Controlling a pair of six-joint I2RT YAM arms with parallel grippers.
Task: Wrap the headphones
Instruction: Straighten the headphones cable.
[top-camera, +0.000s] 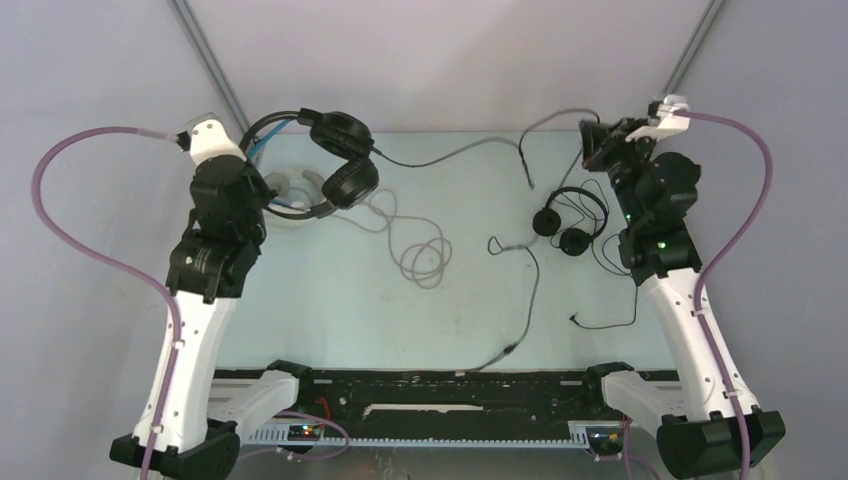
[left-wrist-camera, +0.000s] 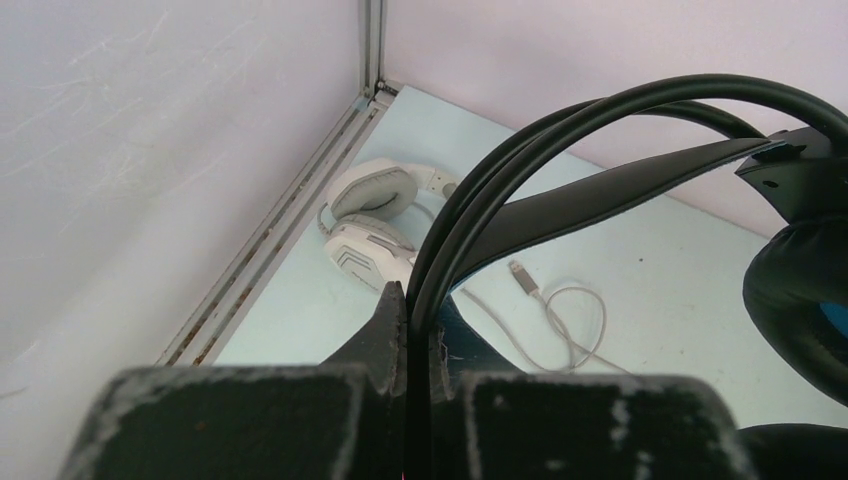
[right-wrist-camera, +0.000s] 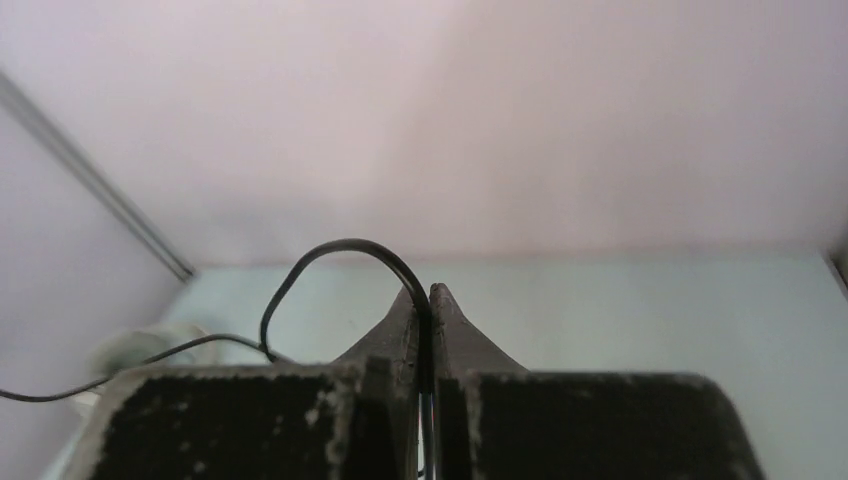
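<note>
Left gripper (left-wrist-camera: 412, 300) clamps black headphones (left-wrist-camera: 600, 190) by the headband; white headphones (left-wrist-camera: 370, 225) at 11 o'clock. The right wrist and top views show right gripper (right-wrist-camera: 427, 300) pinching a thin black cable (right-wrist-camera: 320, 250).

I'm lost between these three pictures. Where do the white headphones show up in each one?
Top view: white headphones at the back left, partly hidden by the left arm.
Left wrist view: white headphones centre left, lying on the table near the wall.
Right wrist view: only a blurred pale blob at lower left, perhaps them.
Shared landmark: the pale blue table.
</note>
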